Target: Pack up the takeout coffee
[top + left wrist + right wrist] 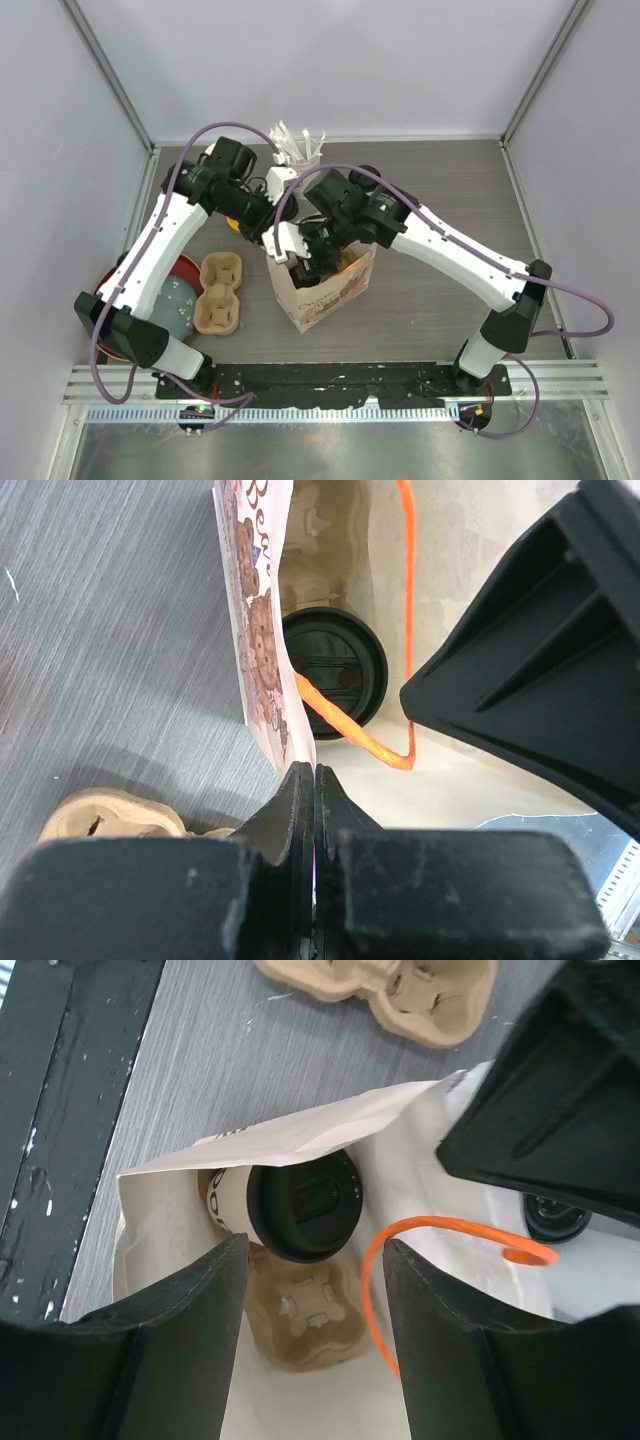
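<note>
One cup (305, 1205), white with a black lid, stands inside the bag (330, 295), seated in a pulp tray (305, 1325) on the bag's floor; the tray's other pocket, beside the cup, is bare. Dark print runs round the cup's wall, but it is too cut off to read. The bag's outer face carries brown bears and reddish script beginning "Bea"; the rest is out of frame.

The left pincer (313, 772) is closed tight on the bag's top edge, pinching the paper. The right pincer (312, 1260) hangs over the bag's mouth, spread wide and gripping nothing, with the cup below the gap. The bag's folded rim covers part of the cup, and an orange handle (440, 1224) loops across the opening beside it.

Left of the bag, a spare tray (220, 293) lies on the worktop (430, 320), with a blue plate (172, 305) further left. Behind the bag stands a bunch of white sticks (298, 145).
</note>
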You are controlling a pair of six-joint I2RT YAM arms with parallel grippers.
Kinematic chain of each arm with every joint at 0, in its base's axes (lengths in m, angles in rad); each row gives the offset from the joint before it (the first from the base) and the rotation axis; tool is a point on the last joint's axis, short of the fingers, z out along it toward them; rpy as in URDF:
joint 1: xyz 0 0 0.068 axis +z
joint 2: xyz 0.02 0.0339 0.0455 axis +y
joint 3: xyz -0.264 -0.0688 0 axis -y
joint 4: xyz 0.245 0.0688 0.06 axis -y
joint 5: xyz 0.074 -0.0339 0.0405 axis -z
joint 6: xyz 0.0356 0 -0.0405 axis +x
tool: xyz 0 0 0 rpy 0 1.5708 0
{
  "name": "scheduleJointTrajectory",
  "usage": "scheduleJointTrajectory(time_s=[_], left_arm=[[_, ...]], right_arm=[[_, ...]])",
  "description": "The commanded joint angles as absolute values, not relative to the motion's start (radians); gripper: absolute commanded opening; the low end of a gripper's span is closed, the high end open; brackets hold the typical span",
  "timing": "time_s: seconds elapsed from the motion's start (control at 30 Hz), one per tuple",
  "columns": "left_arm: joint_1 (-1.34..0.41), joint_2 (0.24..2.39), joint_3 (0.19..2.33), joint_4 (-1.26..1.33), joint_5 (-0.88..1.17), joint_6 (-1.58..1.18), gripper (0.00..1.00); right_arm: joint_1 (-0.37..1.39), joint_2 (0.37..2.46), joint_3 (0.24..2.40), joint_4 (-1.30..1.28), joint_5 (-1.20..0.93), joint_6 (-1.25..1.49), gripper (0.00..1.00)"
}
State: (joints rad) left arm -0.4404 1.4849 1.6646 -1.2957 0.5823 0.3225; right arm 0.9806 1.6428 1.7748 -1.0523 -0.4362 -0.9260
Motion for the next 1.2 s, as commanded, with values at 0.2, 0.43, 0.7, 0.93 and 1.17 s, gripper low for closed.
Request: scheduleJointTrajectory(time_s=[0.2,0.43,0.7,0.93,1.17], left_arm=[[-0.443,1.48,1.669,-1.302,0.542,0.336,0.0],[-0.443,1.479,1.669,-1.31,0.538,0.33,0.0],[-0.442,1.471,1.68,-1.333,0.525,0.327,0.0],[-0.442,1.451,1.678,-1.347,0.492,0.316,0.0],[-0.433,1.428,1.663,-1.365,0.457,0.319,0.0]], right_arm=[[0.873,1.533,1.867,-0.913,-0.451,-0.714,0.63],[0.678,1.474,1.875,-0.723,-0.551,-0.403,0.63],[0.406,1.46,1.859,-0.514,-0.46,-0.026,0.64],[0.206,1.54,1.732,-0.451,-0.492,0.091,0.64],[0.202,1.666,1.678,-0.517,-0.472,-0.159,0.6]])
